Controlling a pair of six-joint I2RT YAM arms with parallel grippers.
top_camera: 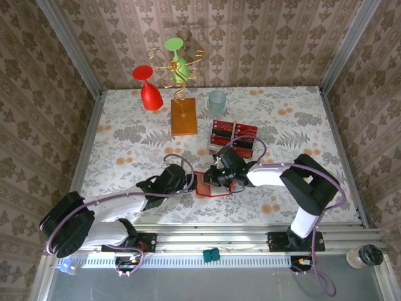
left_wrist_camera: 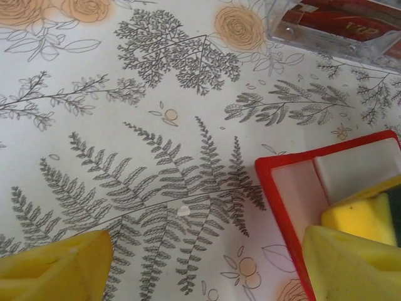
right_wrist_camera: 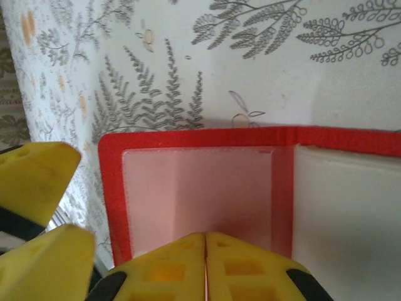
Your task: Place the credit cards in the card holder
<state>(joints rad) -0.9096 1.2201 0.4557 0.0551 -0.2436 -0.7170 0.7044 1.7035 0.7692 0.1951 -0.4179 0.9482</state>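
My right gripper (right_wrist_camera: 205, 243) is pressed together at the open holder (right_wrist_camera: 188, 188), low centre in the top view. My left gripper (left_wrist_camera: 203, 266) stands apart beside it. The cards (top_camera: 233, 135) lie just above centre.

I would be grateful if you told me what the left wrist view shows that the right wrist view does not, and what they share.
Left wrist view: a clear tray holding the credit cards at the top right, and the left end effector standing open above the table. Right wrist view: the right end effector shut, its fingers meeting over one pale pocket. Both: the card holder lying open, pale pockets up, on the fern-print table.
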